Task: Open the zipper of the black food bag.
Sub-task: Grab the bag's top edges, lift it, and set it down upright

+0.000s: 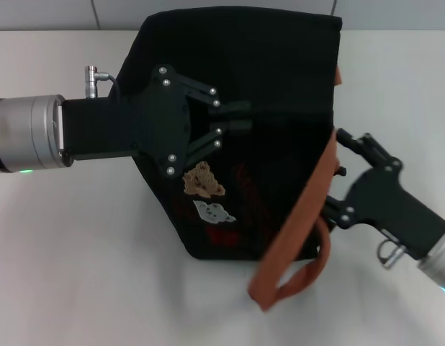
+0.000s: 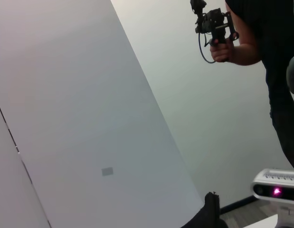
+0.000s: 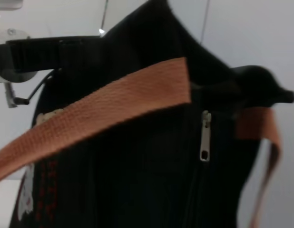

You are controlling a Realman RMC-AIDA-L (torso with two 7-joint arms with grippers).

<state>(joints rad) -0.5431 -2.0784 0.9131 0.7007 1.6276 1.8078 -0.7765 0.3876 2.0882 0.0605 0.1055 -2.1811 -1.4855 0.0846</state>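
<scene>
The black food bag (image 1: 266,72) lies in the middle of the white table, its bear patches (image 1: 204,180) facing up and an orange-brown strap (image 1: 302,216) trailing toward the front. My left gripper (image 1: 238,117) reaches in from the left over the bag's upper face, fingers close together on a fold of the fabric. My right gripper (image 1: 336,173) comes from the right front at the bag's right edge, its fingers spread either side of the strap. In the right wrist view the zipper's silver pull (image 3: 204,136) hangs on the black bag (image 3: 137,180) below the strap (image 3: 113,109).
The white table (image 1: 78,267) stretches around the bag. In the left wrist view a person (image 2: 275,57) holds a hand-held device (image 2: 214,23) before a pale wall, and a grey camera unit (image 2: 278,190) sits low in that picture.
</scene>
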